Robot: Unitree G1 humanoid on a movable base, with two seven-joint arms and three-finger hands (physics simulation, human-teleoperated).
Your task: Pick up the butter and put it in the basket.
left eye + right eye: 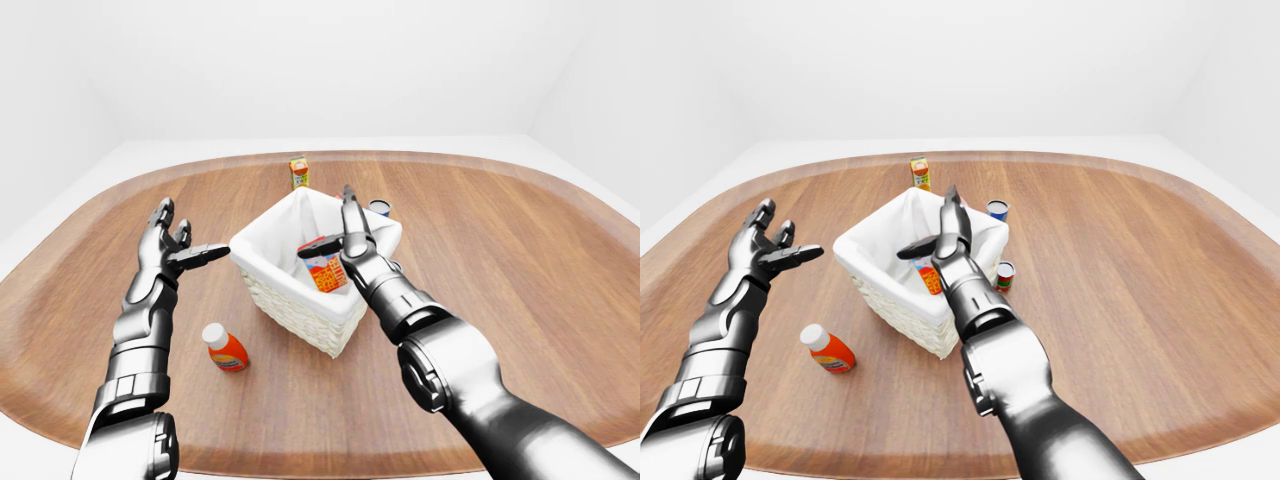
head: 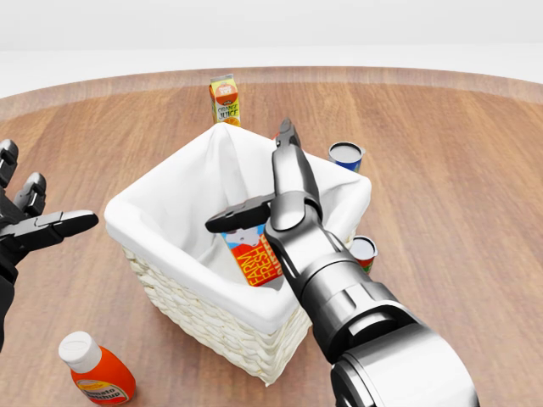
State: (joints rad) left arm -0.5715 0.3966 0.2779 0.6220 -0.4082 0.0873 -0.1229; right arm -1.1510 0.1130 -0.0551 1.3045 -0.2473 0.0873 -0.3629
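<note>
Nearest, at the bottom of the head view, the right arm rises from lower right & ends in the right hand [image 2: 273,188], which sits over the basket opening. Fingers spread wide: one long finger points up the view, thumb sticks out to the left. Nothing gripped.

Just under & left of that hand the butter [image 2: 253,259], an orange-red carton w/ blue top edge, stands tilted inside the basket [image 2: 161,292], leaning near the right inner wall. Can't tell if the thumb touches the carton; looks apart or barely above it. Basket is white wicker w/ white cloth liner, set on the wooden desk [image 2: 458,203].

Lower left of the head view, a ketchup bottle [image 2: 97,371] w/ white cap stands upright on the desk, apart from the basket.

Left edge: left hand [image 1: 172,248] is raised above the desk, open wide, fingers splayed, thumb pointing toward the basket's left rim, near it but not touching. Empty.

Right of the basket, a small can [image 2: 363,251] sits just beside the wall, partly hidden by the right arm. Further up, a blue-topped can [image 2: 345,153] stands near the basket's upper-right corner.

Farthest, an orange juice carton [image 2: 225,100] stands upright beyond the basket's top corner.
</note>
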